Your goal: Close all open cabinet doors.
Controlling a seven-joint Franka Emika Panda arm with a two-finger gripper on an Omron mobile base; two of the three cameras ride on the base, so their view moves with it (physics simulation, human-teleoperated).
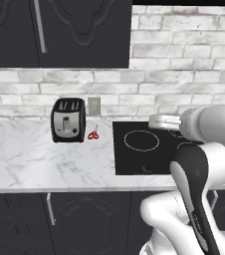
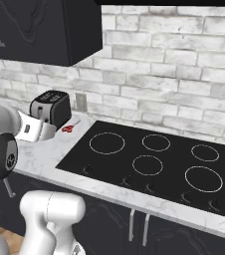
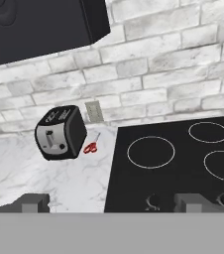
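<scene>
Two black cabinet doors with curved relief hang on the wall cabinet at the upper left, and a slim silver handle runs down between them. Both look flush with the cabinet front. The same cabinet fills the upper left of the right base view, and its underside corner is in the hand view. My gripper is open and holds nothing. It hovers in front of the counter, at about the height of the wall cabinet's lower part. The hand faces the brick wall.
A black and silver toaster stands on the marble counter, with red scissors and a wall outlet beside it. The black cooktop lies to the right. Base cabinets with vertical handles run below the counter.
</scene>
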